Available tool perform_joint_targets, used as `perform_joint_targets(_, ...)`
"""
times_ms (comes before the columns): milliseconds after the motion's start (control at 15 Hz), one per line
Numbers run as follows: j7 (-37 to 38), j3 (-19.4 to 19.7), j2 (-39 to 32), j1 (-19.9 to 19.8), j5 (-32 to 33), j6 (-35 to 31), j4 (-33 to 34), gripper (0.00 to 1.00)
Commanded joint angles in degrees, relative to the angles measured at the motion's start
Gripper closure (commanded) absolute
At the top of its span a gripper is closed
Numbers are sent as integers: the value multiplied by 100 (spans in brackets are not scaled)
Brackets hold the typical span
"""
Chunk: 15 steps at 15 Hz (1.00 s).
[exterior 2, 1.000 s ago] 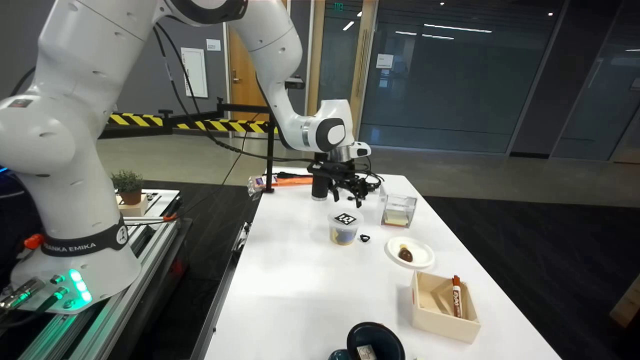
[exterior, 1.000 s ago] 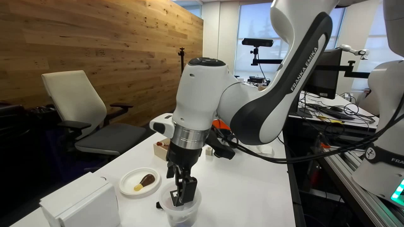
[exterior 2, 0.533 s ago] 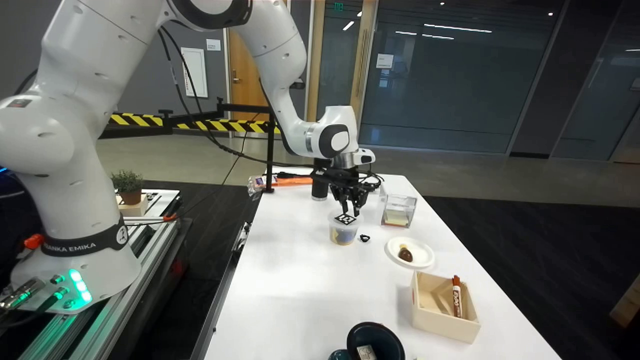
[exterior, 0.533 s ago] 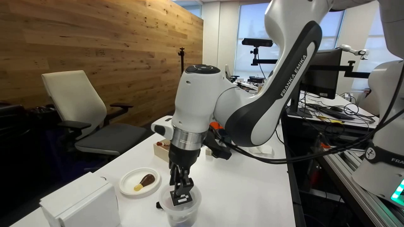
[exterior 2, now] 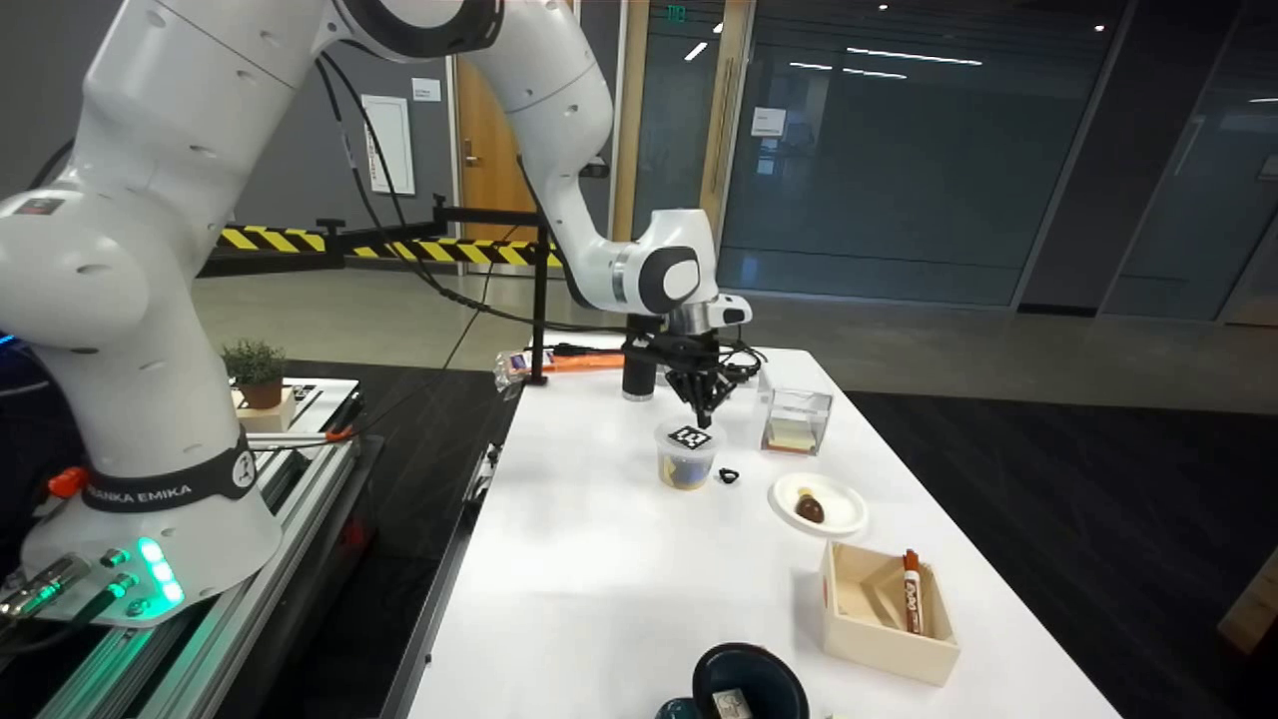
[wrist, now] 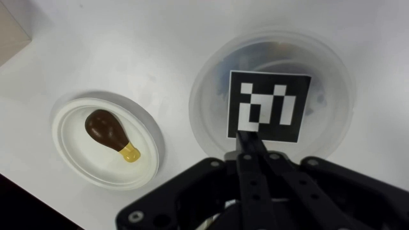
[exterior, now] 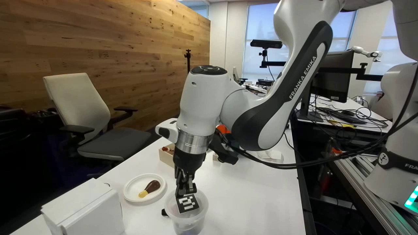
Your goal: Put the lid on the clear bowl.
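A pale-backed chair [exterior: 112, 143] stands near the white table [exterior 2: 599, 569], a planked wooden wall [exterior: 114, 49] behind it. FRANKA EMIKA runs along the robot arm [exterior: 305, 76], EXPO down the marker [exterior 2: 913, 599] in the wooden box [exterior 2: 879, 651]. The lid [wrist: 268, 107], bearing a black-and-white square, sits on the clear bowl [exterior 2: 686, 471]. Over it, the gripper [wrist: 249, 135] has its 2 fingers together, holding nothing; whether they touch it, I can't tell.

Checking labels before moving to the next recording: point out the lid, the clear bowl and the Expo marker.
Lid [wrist: 269, 107]: wrist view, on the black-and-white pattern on its top.
Clear bowl [exterior 2: 686, 469]: an exterior view, on its side wall.
Expo marker [exterior 2: 913, 597]: an exterior view, on its barrel.
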<state>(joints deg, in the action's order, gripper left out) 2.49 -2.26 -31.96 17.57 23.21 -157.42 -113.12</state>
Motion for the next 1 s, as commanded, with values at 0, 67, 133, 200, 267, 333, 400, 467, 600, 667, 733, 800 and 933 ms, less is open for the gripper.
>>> perform_joint_targets(0,51,-28,11,17,-192,-70,-153,100)
perform_joint_targets(67,52,-43,-68,3,-222,-61,-145,100)
perform_joint_targets(133,34,-73,-183,-27,-271,-62,-142,100)
perform_joint_targets(200,35,-90,-340,-45,-335,-28,-142,100)
perform_joint_targets(267,8,-133,-479,-83,-436,-6,-134,100)
perform_joint_targets(333,5,-146,-567,-89,-505,20,-95,100)
perform_joint_targets(400,1,-151,-613,-90,-545,1,-91,100)
perform_joint_targets(467,21,-134,-663,-72,-572,41,-98,100)
perform_joint_targets(600,10,-139,-650,-85,-633,5,-96,100)
perform_joint_targets(667,16,-118,-615,-81,-639,-20,-91,100)
perform_joint_targets(733,-34,-169,-485,-127,-686,-76,-72,100)
perform_joint_targets(800,1,-122,-368,-85,-641,-134,-79,100)
perform_joint_targets(933,36,-104,-43,-32,-587,-276,-181,100)
